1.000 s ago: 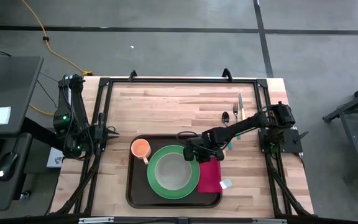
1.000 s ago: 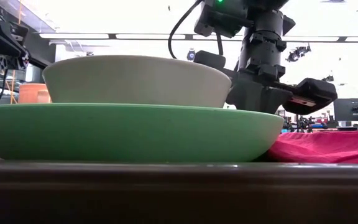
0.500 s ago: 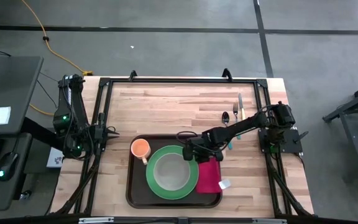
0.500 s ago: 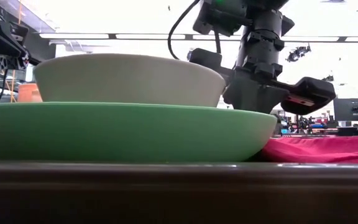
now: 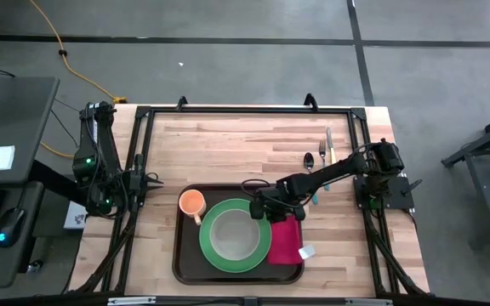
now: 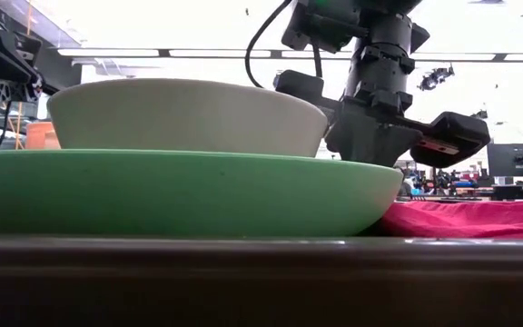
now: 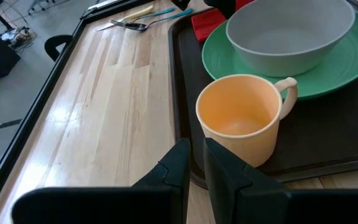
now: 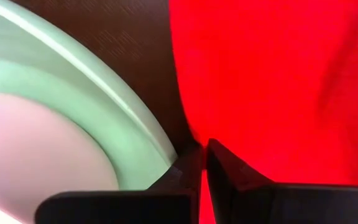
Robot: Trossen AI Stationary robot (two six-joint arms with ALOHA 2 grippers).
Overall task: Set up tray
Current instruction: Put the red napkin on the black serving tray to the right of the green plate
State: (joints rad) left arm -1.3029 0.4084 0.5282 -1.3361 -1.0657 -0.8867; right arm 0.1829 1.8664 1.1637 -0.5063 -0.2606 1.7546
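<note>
Green plate (image 5: 236, 235) nudged slightly left across tray (image 5: 184, 259); right gripper (image 5: 262, 206) (jaws pressed together) beside napkin (image 5: 286, 239). Left gripper (image 5: 149, 181) parked, narrowly parted, empty.

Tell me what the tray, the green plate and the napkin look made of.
Dark brown rectangular tray: likely plastic, matte, faintly textured. Round green plate: smooth, glossy, maybe ceramic or melamine. Red napkin: cloth, soft folds showing.
</note>
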